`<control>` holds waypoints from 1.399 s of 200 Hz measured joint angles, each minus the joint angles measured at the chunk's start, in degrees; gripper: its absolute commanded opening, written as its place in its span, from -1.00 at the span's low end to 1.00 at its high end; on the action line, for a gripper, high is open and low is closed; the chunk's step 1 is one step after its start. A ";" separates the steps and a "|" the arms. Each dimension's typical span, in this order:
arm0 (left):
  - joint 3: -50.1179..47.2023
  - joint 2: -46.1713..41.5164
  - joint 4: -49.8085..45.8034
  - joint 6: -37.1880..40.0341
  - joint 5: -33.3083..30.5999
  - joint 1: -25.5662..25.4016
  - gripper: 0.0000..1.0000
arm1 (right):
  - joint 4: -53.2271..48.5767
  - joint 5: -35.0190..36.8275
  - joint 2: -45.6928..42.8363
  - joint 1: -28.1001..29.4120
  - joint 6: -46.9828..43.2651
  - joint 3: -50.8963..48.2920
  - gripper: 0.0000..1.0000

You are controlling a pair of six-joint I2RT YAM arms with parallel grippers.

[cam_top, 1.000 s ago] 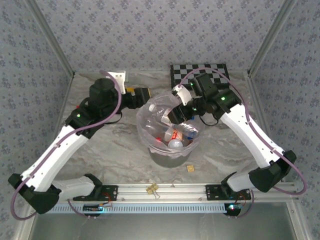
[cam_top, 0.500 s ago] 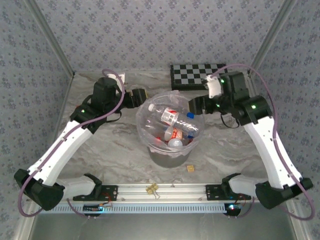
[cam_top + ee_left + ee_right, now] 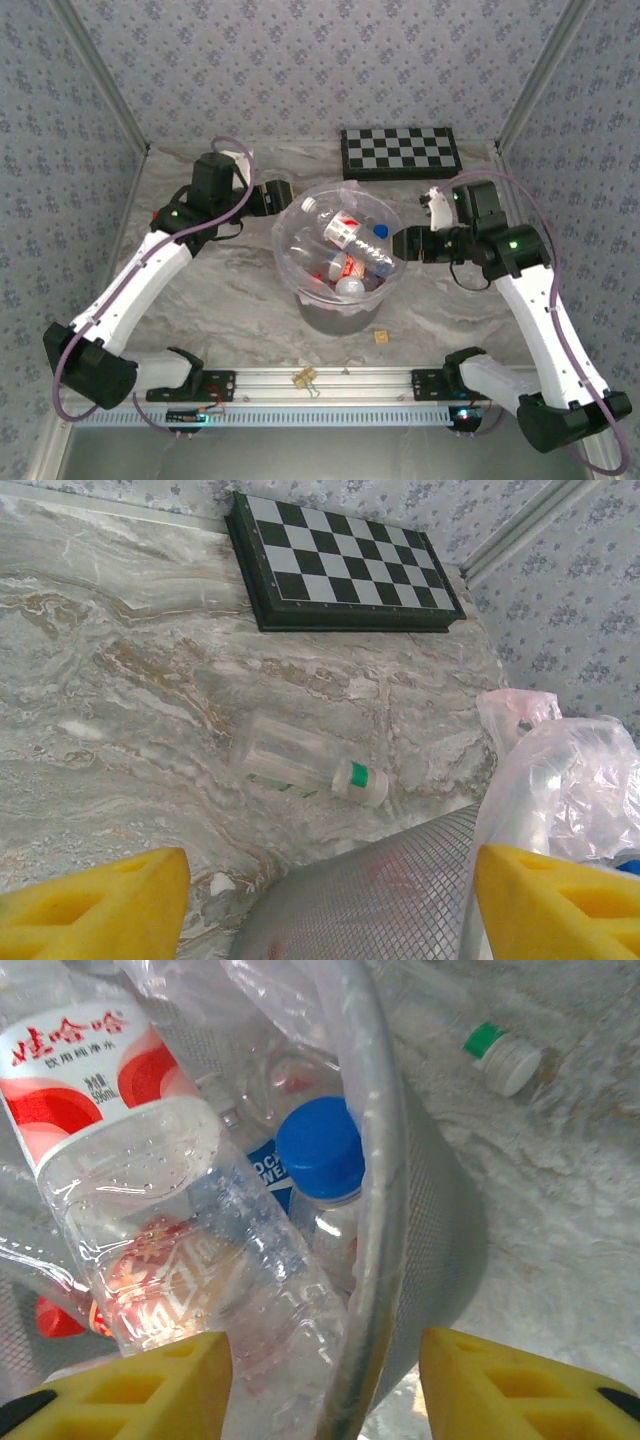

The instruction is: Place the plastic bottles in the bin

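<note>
The plastic bottles (image 3: 345, 245) lie heaped in the bin (image 3: 335, 318), a grey mesh bucket lined with a clear pinkish bag (image 3: 300, 215), mid-tabletop (image 3: 230, 290). They are small and clear. The top bottle (image 3: 130, 1150) has a red-and-white label and lies slanted; beside it stands a blue cap (image 3: 320, 1148). A stray bottle (image 3: 305, 765) with a green-banded white cap lies flat on the tabletop behind the bin, short of the chequered board (image 3: 340, 565).

A second ago the right gripper (image 3: 405, 243) was over the bin's mouth. Now it sits just outside the right rim, jaws apart and empty. The left gripper (image 3: 278, 196), jaws also apart, has stayed by the left rim.
</note>
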 measured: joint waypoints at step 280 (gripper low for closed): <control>-1.55 -10.67 -11.98 2.38 16.11 27.10 0.76 | 18.16 12.13 14.84 1.40 -6.67 12.87 0.88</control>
